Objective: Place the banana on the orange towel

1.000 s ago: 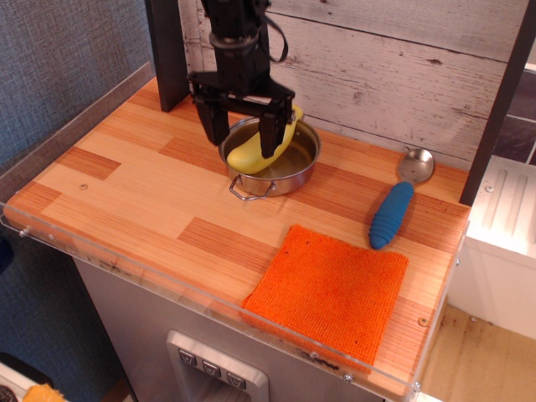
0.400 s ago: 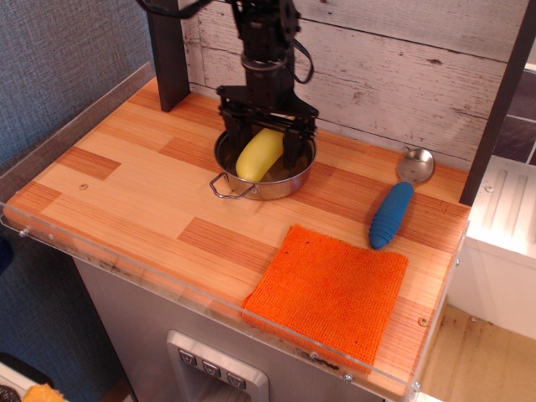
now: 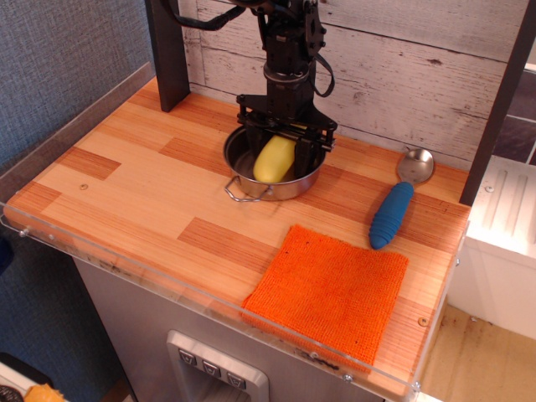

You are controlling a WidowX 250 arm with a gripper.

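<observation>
Gripper (image 3: 283, 149) straddles the banana (image 3: 274, 159) in the pot (image 3: 289, 186), jaws spread, not clamped. Squeeze mid-banana, lift clear, then head for the towel (image 3: 328, 291) at five o'clock.

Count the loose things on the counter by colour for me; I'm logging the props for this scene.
Yellow: 1, the banana
Orange: 1, the orange towel
Silver: 1, the steel pot
Blue and silver: 1, the spoon with a blue handle
Total: 4

Yellow banana (image 3: 275, 159) — orange towel (image 3: 328, 287) — blue-handled spoon (image 3: 394, 213).
</observation>
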